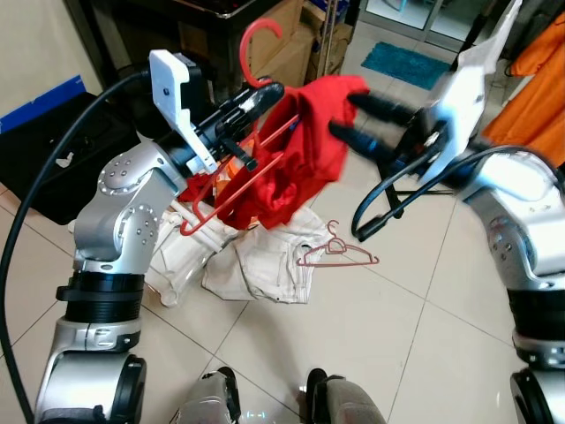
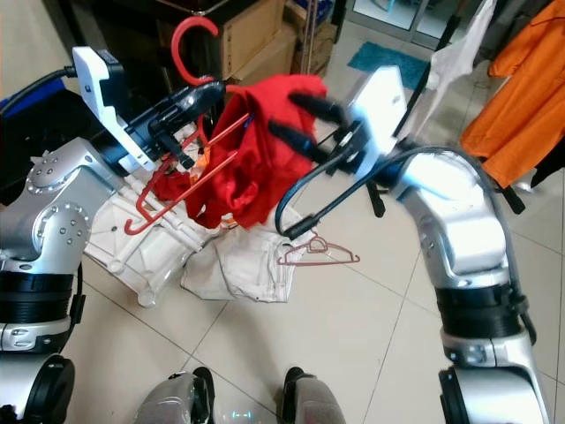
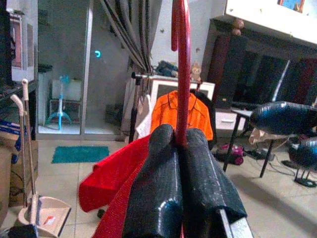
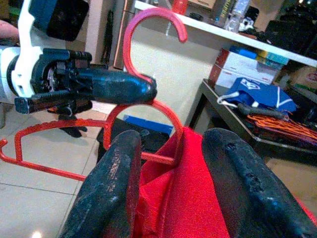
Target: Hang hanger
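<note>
The left end effector is being kept pinched tight on the neck of the red hanger, right below the hook, which is sticking up above the black fingers; in the left wrist view the red stem is seen squeezed between the two closed pads. The hanger is being held up in the air in front of the robot, tilted, with its triangular frame sloping down toward the left arm. A red garment is draped over it and hanging down in a bunch.

The right end effector is being held spread open right at the garment's far side, one finger above, one below, with red cloth sitting between the fingers in the right wrist view. Whether the cloth is actually being touched can't be told, so nothing is counted as gripped there.

Below all that, a pile of white clothes is lying on the tiled floor, and a thin pink hanger is lying flat just beside the pile. An orange shirt is hanging off to the robot's right, and a teal mat is lying farther back.
</note>
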Available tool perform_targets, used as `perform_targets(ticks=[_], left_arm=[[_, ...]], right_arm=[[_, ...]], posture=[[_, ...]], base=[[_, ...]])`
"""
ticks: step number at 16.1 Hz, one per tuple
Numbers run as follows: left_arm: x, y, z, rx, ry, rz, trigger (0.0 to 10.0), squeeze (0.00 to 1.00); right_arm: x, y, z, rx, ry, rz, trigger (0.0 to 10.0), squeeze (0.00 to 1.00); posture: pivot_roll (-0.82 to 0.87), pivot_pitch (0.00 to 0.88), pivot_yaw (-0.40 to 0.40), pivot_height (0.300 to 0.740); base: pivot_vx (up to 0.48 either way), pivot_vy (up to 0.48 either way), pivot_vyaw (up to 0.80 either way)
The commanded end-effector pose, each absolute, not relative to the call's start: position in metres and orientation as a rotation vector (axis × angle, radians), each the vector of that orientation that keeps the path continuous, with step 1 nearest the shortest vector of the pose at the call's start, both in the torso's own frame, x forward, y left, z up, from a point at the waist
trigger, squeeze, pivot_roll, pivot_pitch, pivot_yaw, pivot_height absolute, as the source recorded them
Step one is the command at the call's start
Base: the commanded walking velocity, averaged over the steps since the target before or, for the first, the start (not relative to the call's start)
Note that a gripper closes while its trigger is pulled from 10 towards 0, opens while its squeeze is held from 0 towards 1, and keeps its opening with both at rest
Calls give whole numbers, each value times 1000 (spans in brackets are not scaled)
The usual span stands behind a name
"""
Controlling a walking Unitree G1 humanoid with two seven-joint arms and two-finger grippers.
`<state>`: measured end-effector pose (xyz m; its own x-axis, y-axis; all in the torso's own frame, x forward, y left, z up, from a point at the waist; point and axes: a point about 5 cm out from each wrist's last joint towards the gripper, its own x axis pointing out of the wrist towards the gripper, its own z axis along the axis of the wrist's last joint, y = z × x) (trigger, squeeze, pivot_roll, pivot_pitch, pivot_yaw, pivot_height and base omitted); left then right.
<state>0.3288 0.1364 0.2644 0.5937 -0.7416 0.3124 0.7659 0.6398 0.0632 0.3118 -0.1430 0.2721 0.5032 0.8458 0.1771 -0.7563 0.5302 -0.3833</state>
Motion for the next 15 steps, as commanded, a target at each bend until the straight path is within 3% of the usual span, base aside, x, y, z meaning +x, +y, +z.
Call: perform_targets(ticks=[1,7,10,11,15], left_arm=[[324,132,270,-55,-360,-923,10000,0],[300,129,267,97,-305,-1132,10000,0],[297,129,266,126,-296,-1157,10000,0],[297,130,267,130,-294,-1160,10000,0],[296,130,268,131,-292,-1171,10000,0]], right_arm=[[313,-146,276,-321,-371,986,10000,0],[322,-136,278,-678,-423,1146,10000,0],[325,-135,274,-713,-418,1175,10000,0],[332,-139,272,-689,-384,1153,10000,1000],[334,-146,278,-689,-403,1126,10000,1000]], posture=[[-121,136,-50,740],[-104,136,-53,740],[-102,138,-57,740],[-102,138,-57,740],[-104,141,-57,740]], base=[[0,0,0],[0,0,0],[0,0,0],[0,0,0],[0,0,0]])
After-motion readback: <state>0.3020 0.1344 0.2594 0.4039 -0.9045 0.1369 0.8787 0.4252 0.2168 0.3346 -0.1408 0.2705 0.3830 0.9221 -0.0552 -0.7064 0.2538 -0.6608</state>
